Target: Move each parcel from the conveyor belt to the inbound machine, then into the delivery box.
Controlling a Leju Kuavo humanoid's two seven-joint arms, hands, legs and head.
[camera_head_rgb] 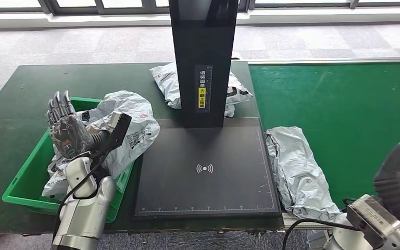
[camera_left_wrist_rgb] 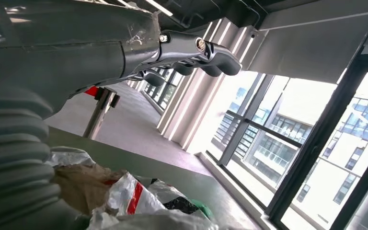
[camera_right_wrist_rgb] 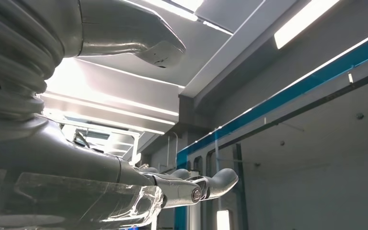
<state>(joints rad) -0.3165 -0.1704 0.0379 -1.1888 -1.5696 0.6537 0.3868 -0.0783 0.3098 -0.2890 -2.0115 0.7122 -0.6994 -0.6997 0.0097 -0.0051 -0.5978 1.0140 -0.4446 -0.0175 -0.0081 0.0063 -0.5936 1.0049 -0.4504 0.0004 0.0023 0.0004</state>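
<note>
Left hand [camera_head_rgb: 65,127] empty, fingers spread, above the green plastic delivery box [camera_head_rgb: 23,179] at nine o'clock.
Next, you fetch a parcel from the box at nine o'clock; right hand [camera_right_wrist_rgb: 191,187] looks empty.

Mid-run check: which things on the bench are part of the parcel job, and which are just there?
Job:
grey parcel on the green conveyor belt
black inbound machine
green delivery box, parcels inside
grey parcel behind the machine's post
left hand, open above the box

Just there:
dark green table
</note>
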